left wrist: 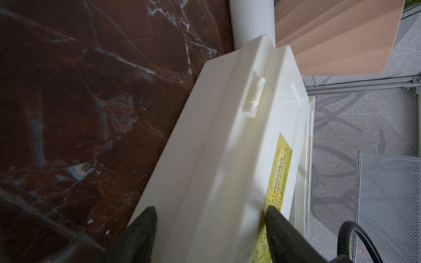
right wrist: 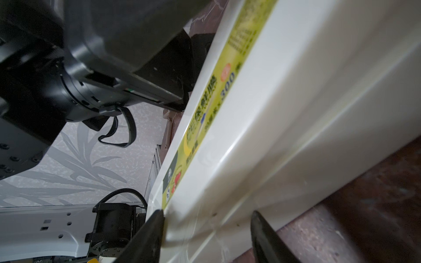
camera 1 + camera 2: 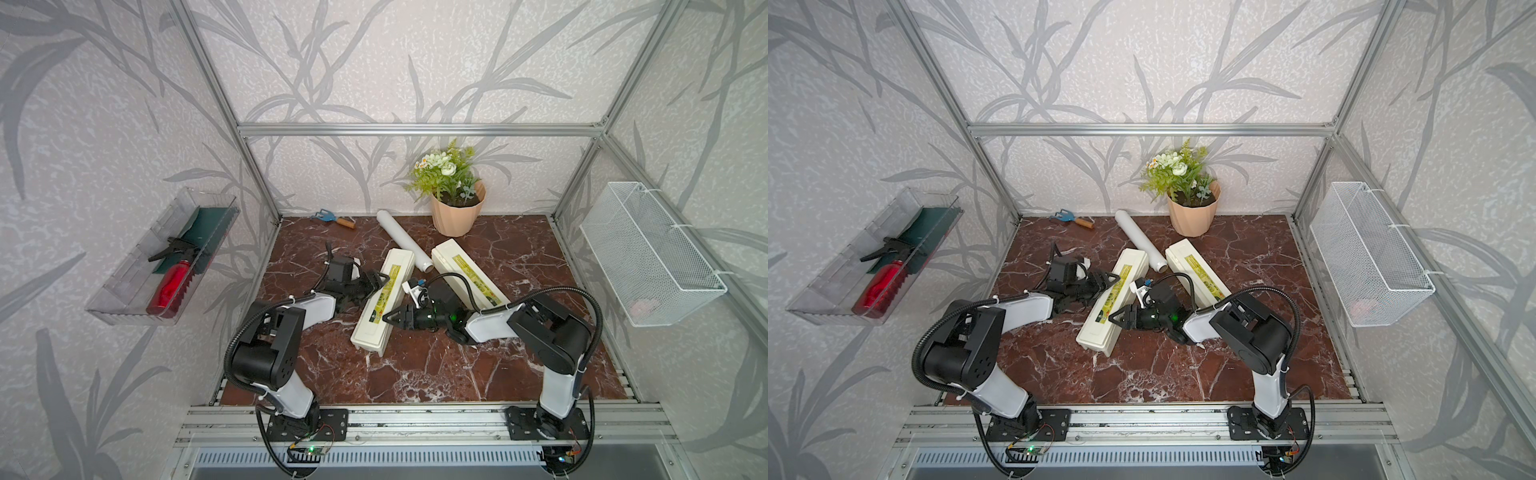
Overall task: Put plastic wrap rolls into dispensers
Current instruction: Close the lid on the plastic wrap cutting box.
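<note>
One cream dispenser (image 3: 376, 316) (image 3: 1100, 322) lies slantwise mid-table with its lid down and a yellow-green label on top. My left gripper (image 3: 379, 284) (image 1: 210, 230) is part open across its width; one finger (image 1: 145, 227) is on the side wall and the other on the label. My right gripper (image 3: 392, 318) (image 2: 206, 230) grips the same box's long side. One of its fingers (image 2: 150, 230) presses the lid edge and the other sits low on the wall by the table. The other dispenser (image 3: 453, 259) (image 3: 1187, 262) lies to the right. A white plastic wrap roll (image 3: 401, 241) (image 3: 1140, 241) lies between their far ends.
A peach flowerpot (image 3: 455, 212) stands at the back, close to the roll's far end. A small blue hand rake (image 3: 330, 217) lies at the back left. A clear tray holding a red spray bottle (image 3: 170, 286) hangs on the left wall, and a white wire-mesh basket (image 3: 648, 253) hangs on the right wall.
</note>
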Controlling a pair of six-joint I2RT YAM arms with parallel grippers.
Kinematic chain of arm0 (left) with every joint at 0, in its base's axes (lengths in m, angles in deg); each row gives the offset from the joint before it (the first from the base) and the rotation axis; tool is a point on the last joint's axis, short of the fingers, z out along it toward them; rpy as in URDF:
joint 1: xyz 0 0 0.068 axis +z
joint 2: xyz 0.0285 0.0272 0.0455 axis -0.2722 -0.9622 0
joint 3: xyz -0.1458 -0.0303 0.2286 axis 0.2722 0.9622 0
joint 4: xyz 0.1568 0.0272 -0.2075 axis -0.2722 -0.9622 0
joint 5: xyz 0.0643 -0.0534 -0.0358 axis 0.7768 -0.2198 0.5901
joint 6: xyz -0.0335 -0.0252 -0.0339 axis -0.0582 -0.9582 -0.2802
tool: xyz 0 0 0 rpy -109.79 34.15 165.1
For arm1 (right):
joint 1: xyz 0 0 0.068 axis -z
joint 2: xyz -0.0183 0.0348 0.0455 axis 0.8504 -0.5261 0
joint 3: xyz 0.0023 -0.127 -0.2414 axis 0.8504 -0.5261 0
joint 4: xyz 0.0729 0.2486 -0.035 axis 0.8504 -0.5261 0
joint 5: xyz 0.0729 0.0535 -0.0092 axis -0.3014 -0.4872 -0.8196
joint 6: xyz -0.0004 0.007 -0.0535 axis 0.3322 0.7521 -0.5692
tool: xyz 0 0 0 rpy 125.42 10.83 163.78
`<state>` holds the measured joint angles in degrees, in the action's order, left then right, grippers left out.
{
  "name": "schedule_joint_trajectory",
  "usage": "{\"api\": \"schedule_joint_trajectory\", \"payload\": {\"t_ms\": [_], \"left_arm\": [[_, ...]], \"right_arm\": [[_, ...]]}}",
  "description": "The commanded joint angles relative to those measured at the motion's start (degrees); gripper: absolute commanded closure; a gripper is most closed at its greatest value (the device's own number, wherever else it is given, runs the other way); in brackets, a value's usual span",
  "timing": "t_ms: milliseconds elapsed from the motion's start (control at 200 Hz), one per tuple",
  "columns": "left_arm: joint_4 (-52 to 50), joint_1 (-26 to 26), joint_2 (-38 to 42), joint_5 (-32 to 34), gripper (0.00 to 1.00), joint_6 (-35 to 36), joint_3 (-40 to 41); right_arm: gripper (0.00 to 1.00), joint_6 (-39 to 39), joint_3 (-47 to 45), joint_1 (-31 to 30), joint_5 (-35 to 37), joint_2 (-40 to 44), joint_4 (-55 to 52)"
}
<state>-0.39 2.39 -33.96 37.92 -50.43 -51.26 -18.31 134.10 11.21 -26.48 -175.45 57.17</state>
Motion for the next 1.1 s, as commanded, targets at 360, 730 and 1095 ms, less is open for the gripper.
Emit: {"api": "schedule_joint_trajectory", "payload": {"t_ms": [360, 730, 1095], "left_arm": [[-36.31, -3.51, 6.70, 2.88, 0.21, 20.61, -6.09], [-36.95, -2.25, 12.96, 1.58, 0.19, 20.94, -1.60], [-35.04, -2.15, 20.34, -0.71, 0.19, 15.57, 5.71]], "right_arm": [[0.23, -15.16, 4.25, 1.45, 2.03, 1.41, -27.77], [0.22, -17.11, 8.10, 3.54, -0.90, -0.43, -30.90], [0.14, -19.60, 7.40, 3.50, -3.76, 2.85, -32.49]]}}
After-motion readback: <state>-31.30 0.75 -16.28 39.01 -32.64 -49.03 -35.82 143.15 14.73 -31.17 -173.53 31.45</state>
